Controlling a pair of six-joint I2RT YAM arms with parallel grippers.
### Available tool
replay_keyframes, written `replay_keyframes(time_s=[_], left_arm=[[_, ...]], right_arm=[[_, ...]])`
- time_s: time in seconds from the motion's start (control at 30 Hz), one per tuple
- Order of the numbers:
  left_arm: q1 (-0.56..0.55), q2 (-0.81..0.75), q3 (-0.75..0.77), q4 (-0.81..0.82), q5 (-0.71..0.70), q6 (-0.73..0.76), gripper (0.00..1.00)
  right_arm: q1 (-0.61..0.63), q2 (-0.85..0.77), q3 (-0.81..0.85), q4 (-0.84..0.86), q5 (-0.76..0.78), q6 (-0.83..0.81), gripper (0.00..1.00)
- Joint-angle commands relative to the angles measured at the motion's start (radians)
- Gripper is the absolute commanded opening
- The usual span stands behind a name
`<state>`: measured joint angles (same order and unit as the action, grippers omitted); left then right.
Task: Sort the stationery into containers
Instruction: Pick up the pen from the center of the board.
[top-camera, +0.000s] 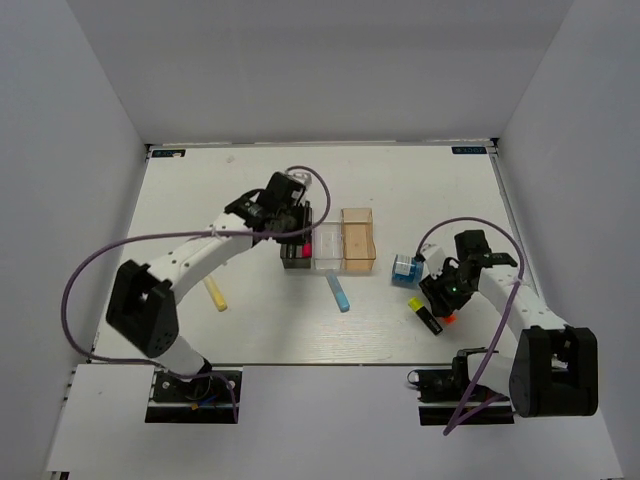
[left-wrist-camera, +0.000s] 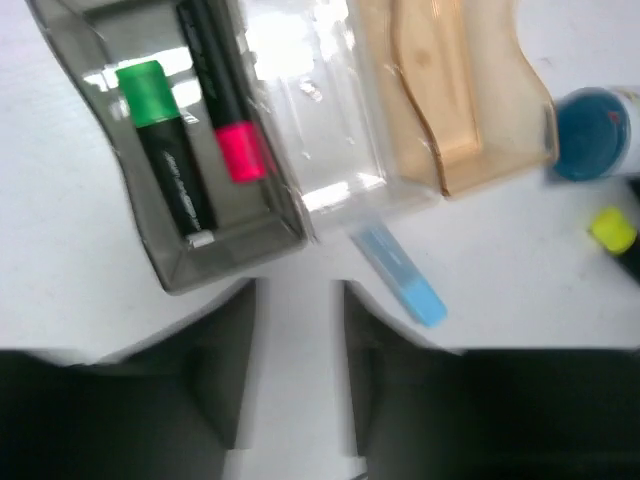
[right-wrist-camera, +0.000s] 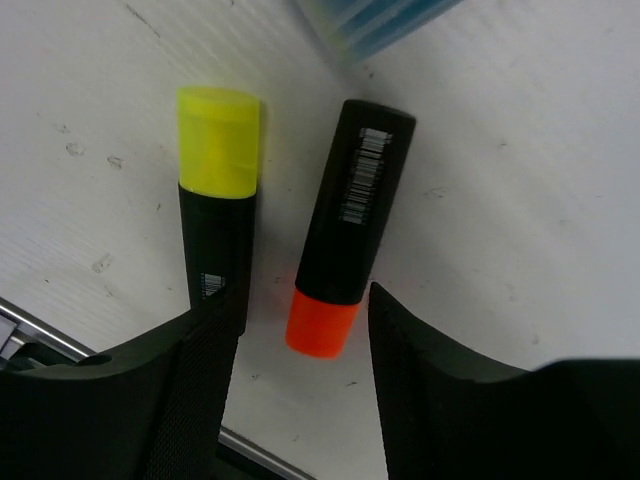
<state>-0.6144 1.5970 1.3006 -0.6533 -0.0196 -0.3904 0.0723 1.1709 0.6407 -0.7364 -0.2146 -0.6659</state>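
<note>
I am seeing a green-capped black highlighter (left-wrist-camera: 170, 160) and a pink-capped one (left-wrist-camera: 225, 100) lying side by side, taking up much of the dark grey plastic bin (left-wrist-camera: 160, 255). The clear plastic bin (left-wrist-camera: 320, 130) beside it is standing open from above, though a light blue stick (left-wrist-camera: 400, 272) is lying against its near wall. The yellow-capped black highlighter (right-wrist-camera: 215, 200) and the orange-capped one (right-wrist-camera: 350, 210) are leaving only a narrow gap between them.

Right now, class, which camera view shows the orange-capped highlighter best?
Right wrist: the orange-capped highlighter lies whole and close, barcode label readable. Top external shows only a small orange tip below the right arm; left wrist misses it.
</note>
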Motion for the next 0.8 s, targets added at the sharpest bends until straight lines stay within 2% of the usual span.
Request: replay_keyframes(time_s=[0.0, 0.07, 0.1, 0.23, 0.37, 0.47, 0.5, 0.6, 0.7, 0.77], left_arm=[[-0.079, -0.152, -0.137, 0.02, -0.034, -0.022, 0.57], [-0.093, -0.224, -0.24, 0.047, -0.04, -0.051, 0.63], [-0.105, -0.259, -0.265, 0.055, -0.039, -0.059, 0.69], [-0.119, -0.341, -0.375, 0.078, -0.052, -0.081, 0.71], [-0.116, -0.414, -0.44, 0.054, -0.086, -0.074, 0.71], [-0.116, -0.453, -0.457, 0.009, -0.106, -0.065, 0.71], [-0.116, -0.465, -0.46, 0.001, -0.106, -0.067, 0.71], [-0.117, -0.509, -0.509, 0.013, -0.091, -0.087, 0.71], [-0.119, -0.549, -0.558, 0.032, -0.062, -0.123, 0.71], [-0.123, -0.578, -0.58, 0.041, -0.057, -0.136, 0.71]], right_arm=[[0.0, 0.036, -0.029, 0.063, 0.006, -0.06, 0.57], [0.001, 0.058, -0.036, 0.086, 0.001, -0.057, 0.61], [0.004, 0.073, -0.039, 0.086, -0.003, -0.052, 0.61], [0.006, 0.12, -0.042, 0.129, 0.032, -0.032, 0.63], [0.004, 0.17, -0.067, 0.163, 0.058, -0.035, 0.58], [0.003, 0.194, -0.081, 0.16, 0.067, -0.043, 0.4], [0.0, 0.196, -0.088, 0.161, 0.078, -0.041, 0.27], [-0.003, 0.185, -0.104, 0.17, 0.087, -0.046, 0.0], [0.0, 0.136, -0.092, 0.134, 0.087, -0.046, 0.0], [0.003, 0.071, -0.047, 0.048, 0.06, -0.051, 0.0]])
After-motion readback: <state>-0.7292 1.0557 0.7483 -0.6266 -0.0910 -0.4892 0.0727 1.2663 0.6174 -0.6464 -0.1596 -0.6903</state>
